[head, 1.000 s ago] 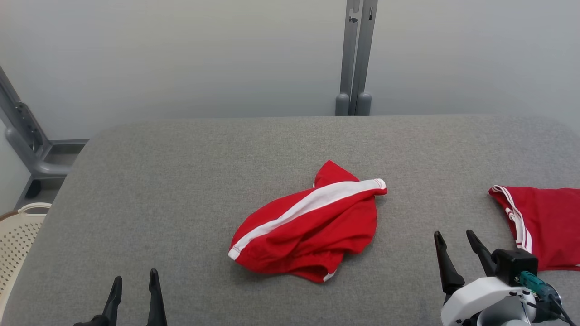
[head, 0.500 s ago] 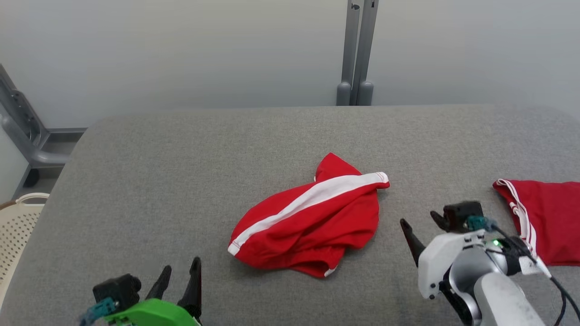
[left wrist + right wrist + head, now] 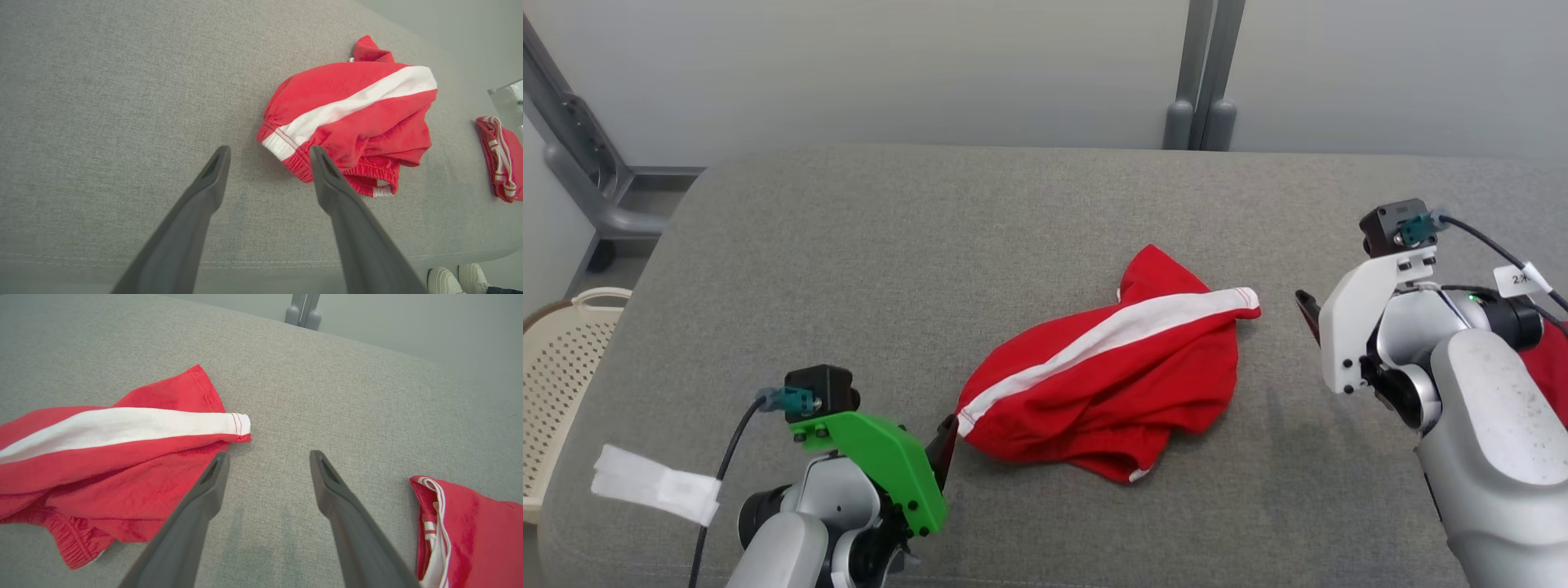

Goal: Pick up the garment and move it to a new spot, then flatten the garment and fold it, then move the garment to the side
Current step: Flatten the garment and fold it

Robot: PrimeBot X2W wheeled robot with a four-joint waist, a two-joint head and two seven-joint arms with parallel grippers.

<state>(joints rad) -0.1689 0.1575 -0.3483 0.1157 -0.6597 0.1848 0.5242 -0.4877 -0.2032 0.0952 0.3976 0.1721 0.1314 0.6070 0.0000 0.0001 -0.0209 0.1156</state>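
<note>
Now: the pick-up step has not begun, and nothing is held.
Shorts (image 3: 1107, 380): red and crumpled in a heap, in the middle of the gray worktop (image 3: 849, 269).
Long way: the white stripe (image 3: 1111, 331) shows it. It slants from the near left end up to the far right end.
Left claw (image 3: 267, 153): fingers apart and empty. It sits just beside the near left end, by the stretchy waistband (image 3: 286, 149). One finger looks to be over the waistband edge. I cannot tell if it touches.
Right claw (image 3: 269, 457): fingers apart and empty. It is near the far right end, where the stripe stops. A bit of bare worktop lies between them.
Nearer arm: the left one, I think.
Next move: I think each claw has to go in toward its own end of the stripe. Then the two can lift the shorts along the long way.
Other red cloth (image 3: 470, 535): it lies apart, on the right side beside the right arm. The right claw could grab it by mistake.
</note>
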